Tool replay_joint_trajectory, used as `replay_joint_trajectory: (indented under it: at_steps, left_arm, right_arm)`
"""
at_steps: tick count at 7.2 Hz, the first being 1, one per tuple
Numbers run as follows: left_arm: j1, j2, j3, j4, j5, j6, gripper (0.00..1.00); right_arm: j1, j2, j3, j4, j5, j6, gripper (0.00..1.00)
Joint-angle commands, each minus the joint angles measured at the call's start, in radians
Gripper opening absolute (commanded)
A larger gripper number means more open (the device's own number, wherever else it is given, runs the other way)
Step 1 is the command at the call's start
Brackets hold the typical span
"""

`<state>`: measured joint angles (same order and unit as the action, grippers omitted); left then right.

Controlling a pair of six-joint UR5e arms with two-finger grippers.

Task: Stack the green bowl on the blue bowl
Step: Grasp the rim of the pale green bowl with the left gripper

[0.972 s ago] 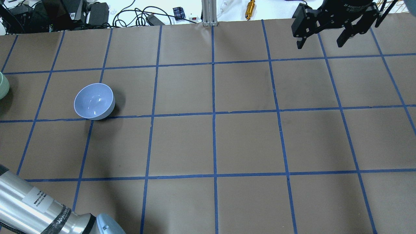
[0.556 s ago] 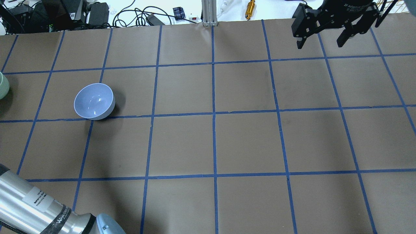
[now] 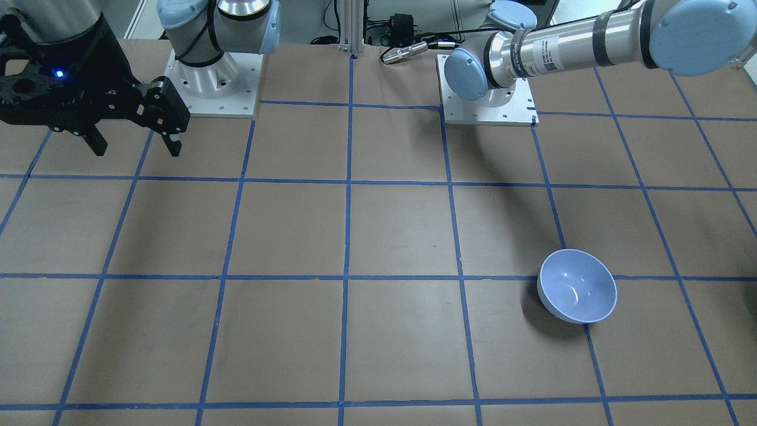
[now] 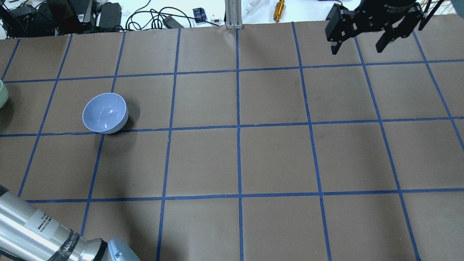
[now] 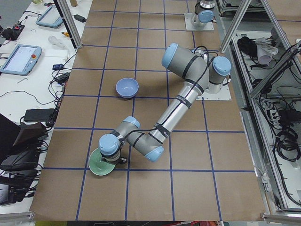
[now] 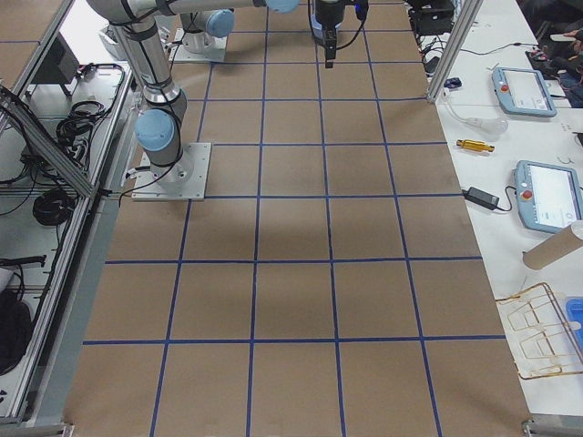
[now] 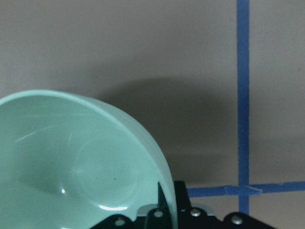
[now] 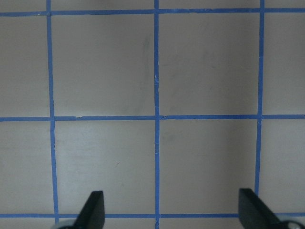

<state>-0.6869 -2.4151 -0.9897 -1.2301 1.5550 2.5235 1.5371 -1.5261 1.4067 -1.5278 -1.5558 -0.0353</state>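
Your left gripper (image 7: 169, 204) seems clamped on the green bowl (image 7: 81, 162); that thin rim pinch may slip. Meanwhile your right gripper (image 4: 357, 50) hangs spread.

The worktop (image 4: 275, 159) is matte brown, gridded into squares by blue tape lines (image 4: 203, 127). The blue bowl (image 4: 105, 113) is glossy pale periwinkle, unpatterned; the green bowl (image 7: 71, 162) pale mint, rim lighter. The right pincer (image 4: 356, 49) is black. The left arm (image 4: 21, 214) is silver with pale blue joint caps.
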Motion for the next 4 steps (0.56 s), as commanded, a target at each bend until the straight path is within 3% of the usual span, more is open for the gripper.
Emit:
replay_joint_trajectory:
  at_steps: [1, 4]
  left_arm:
    - [-0.054, 0.181, -0.097, -0.118, 0.002, -0.107, 0.0]
    - [-0.176, 0.478, -0.462, -0.111, 0.0, -0.375, 0.0]
  right_arm:
    - [0.0, 0.0, 0.0, 0.0, -0.001, 0.0, 1.0]
    - [0.0, 0.001, 0.0, 0.0, 0.0, 0.003, 1.0]
